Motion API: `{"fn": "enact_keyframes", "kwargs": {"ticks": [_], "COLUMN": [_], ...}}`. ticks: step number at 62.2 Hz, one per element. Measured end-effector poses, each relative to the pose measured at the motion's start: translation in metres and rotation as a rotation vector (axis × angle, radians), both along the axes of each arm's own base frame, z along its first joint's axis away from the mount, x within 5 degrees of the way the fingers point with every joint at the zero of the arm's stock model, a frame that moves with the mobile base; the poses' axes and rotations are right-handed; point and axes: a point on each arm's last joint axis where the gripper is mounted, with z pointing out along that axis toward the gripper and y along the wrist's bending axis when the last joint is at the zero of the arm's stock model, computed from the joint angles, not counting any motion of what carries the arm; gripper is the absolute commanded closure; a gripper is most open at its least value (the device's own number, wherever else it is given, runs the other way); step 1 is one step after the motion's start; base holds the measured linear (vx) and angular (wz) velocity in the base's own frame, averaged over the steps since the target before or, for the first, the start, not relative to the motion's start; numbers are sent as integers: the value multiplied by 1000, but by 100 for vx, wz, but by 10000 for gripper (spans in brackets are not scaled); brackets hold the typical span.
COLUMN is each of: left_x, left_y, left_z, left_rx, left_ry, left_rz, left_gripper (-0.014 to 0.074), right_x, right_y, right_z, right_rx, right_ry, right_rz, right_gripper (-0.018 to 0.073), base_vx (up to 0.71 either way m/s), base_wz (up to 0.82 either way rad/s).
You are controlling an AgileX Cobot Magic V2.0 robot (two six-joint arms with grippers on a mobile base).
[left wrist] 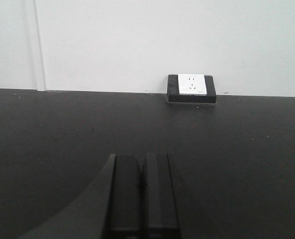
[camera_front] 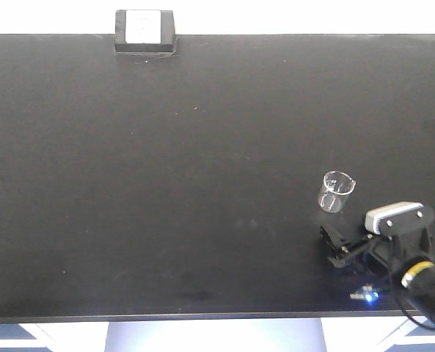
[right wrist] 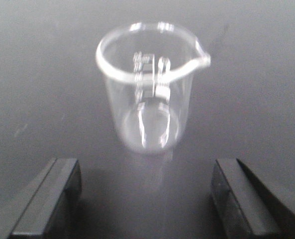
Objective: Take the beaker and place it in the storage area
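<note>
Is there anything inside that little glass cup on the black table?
The beaker looks empty: the black benchtop shows through its clear glass. Only faint white markings show on its wall.

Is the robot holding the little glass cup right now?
No. The beaker stands upright on the black benchtop, apart from the open right gripper. The left gripper is shut on nothing.

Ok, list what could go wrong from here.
1. The beaker stands upright on the benchtop, ahead of the open right gripper and apart from its fingers; any forward drift could tip it.
2. It is clear glass, so a fall may break it.
3. The spout juts sideways and could catch a finger.
</note>
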Motion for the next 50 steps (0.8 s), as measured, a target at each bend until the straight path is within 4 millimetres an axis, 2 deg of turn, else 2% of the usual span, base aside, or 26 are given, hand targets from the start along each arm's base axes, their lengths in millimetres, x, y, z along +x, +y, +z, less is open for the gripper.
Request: {"fn": "enact_keyframes", "kwargs": {"ticks": [13, 23, 29, 33, 37, 50], "left_x": [0, 0, 0, 0, 0, 0], "left_y": [0, 0, 0, 0, 0, 0], "left_z": [0, 0, 0, 0, 0, 0], "left_rx": [0, 0, 0, 0, 0, 0], "left_ry": [0, 0, 0, 0, 0, 0], "left_rz": [0, 0, 0, 0, 0, 0], "left_gripper": [605, 605, 605, 605, 605, 605], "right_x": [-10, -10, -12, -15, -19, -27], "right_y": [-2, -2, -2, -2, -2, -3], "right_z": [13, 41, 60, 73, 84, 104], "right_rx": [-2, 83, 161, 214, 238, 172], "right_ry": [-11, -141, -224, -282, -332, -302], "right_rz": [-15, -52, -76, -88, -91, -78], "right_gripper": [235, 449, 535, 571, 568, 563], "base_vx": [0, 0, 0, 0, 0, 0], "base_wz": [0, 0, 0, 0, 0, 0]}}
